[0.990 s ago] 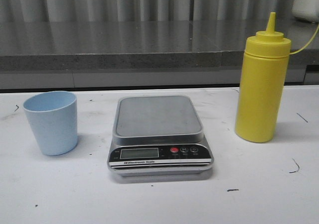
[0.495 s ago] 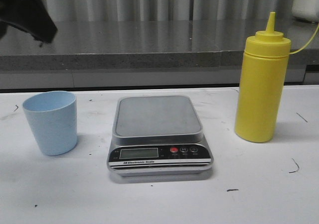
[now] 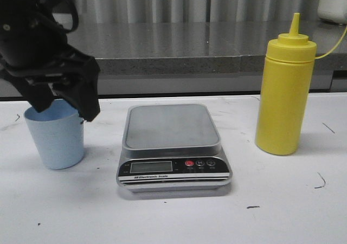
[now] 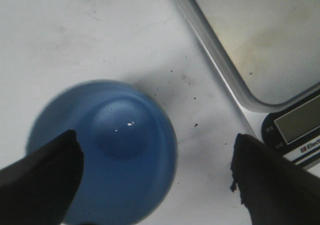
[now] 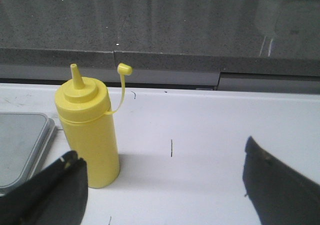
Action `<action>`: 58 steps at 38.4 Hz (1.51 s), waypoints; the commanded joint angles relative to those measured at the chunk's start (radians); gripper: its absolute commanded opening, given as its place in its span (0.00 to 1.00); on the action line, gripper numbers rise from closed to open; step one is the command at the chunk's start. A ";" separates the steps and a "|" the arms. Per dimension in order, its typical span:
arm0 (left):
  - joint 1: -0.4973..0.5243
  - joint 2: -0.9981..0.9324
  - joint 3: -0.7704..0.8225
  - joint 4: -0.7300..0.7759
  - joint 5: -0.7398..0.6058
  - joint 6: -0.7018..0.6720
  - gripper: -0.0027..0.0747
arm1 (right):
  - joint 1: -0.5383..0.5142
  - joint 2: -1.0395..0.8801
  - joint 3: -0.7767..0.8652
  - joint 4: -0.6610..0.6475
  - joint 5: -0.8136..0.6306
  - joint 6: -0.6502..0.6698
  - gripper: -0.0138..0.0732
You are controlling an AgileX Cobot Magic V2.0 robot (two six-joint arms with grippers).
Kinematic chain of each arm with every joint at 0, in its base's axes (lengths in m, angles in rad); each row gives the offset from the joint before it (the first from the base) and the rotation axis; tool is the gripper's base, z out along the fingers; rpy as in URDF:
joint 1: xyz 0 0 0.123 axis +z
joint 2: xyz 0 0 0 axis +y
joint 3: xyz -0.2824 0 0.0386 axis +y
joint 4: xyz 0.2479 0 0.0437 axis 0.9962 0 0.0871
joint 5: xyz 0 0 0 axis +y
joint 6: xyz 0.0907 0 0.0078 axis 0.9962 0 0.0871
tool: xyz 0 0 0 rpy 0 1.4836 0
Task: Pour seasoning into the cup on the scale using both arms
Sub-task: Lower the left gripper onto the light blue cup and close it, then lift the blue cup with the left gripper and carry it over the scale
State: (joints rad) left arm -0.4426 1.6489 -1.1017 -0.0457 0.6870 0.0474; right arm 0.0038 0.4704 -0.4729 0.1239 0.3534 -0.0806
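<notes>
my left gripper (image 3: 62,106) is hovering directly over the cup (image 3: 56,135), jaws spread wide; in the left wrist view one finger (image 4: 37,182) is sitting over the cup's rim, the other over bare counter (image 3: 179,217). the cup is standing upright on the counter, just left of the scale (image 3: 172,146), whose platform is carrying nothing. my right gripper (image 5: 165,190) is also hanging open, facing the seasoning (image 3: 286,89), which is standing upright right of the scale with its tethered cap off the nozzle.
</notes>
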 commanded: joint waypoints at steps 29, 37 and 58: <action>-0.012 0.037 -0.143 -0.012 0.082 -0.003 0.01 | -0.002 0.010 -0.036 -0.005 -0.087 0.001 0.90; -0.030 0.063 -0.379 -0.016 0.300 0.000 0.01 | -0.002 0.010 -0.035 -0.005 -0.088 0.001 0.90; -0.256 0.337 -0.809 0.004 0.426 -0.001 0.01 | -0.002 0.010 -0.034 -0.005 -0.087 0.001 0.90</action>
State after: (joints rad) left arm -0.6719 2.0092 -1.8530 -0.0409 1.1257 0.0492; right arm 0.0038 0.4704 -0.4729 0.1239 0.3528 -0.0806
